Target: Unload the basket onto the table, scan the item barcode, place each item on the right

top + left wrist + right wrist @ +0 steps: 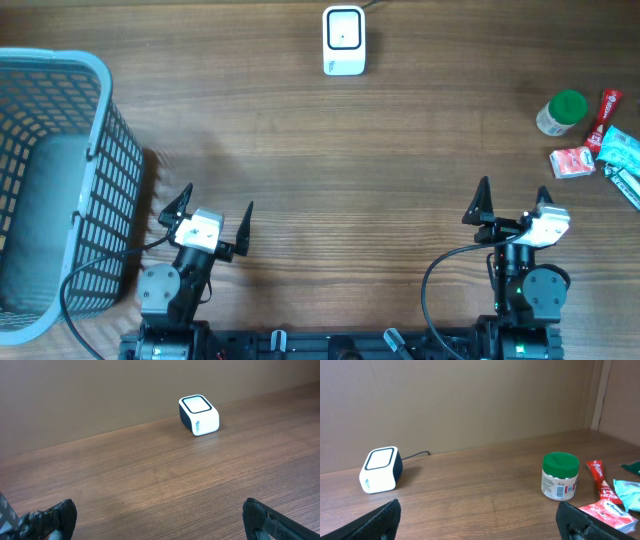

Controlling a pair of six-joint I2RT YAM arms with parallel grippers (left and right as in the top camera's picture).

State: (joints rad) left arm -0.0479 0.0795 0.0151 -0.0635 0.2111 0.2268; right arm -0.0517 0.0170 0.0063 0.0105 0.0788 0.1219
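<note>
Left gripper (218, 197): released, jaws spread wide, nothing between them; you see both fingers (55, 517) at the bottom corners of its wrist view. Right gripper (513, 187): likewise released and empty, standing over bare table (400, 150). Scanner (344, 40): white, pale window with a dark rim on top, well ahead of both grippers and between their lines, to the right of the left one and to the left of the right one. The right wrist and overhead views show you its cable (417, 454), trailing off behind it toward the wall. Basket (60, 180): grey mesh, just to the left of the left gripper; the overhead view shows it, and the left wrist view takes in a bit of it at the lower left edge. Items, all ahead and to the right of the right gripper, well apart from it: jar (560, 476), green lid, upright, nearest the scanner's side; sachet (596, 474), red and narrow, just right of the jar; red packet (607, 510), flat, closest to the gripper; teal packet (627, 494), at the right edge and cut off there. From overhead you see these four clustered close together, the packets touching or nearly so; which, you cannot tell. Nothing lies between either gripper and the scanner, or between the right gripper and the items.
</note>
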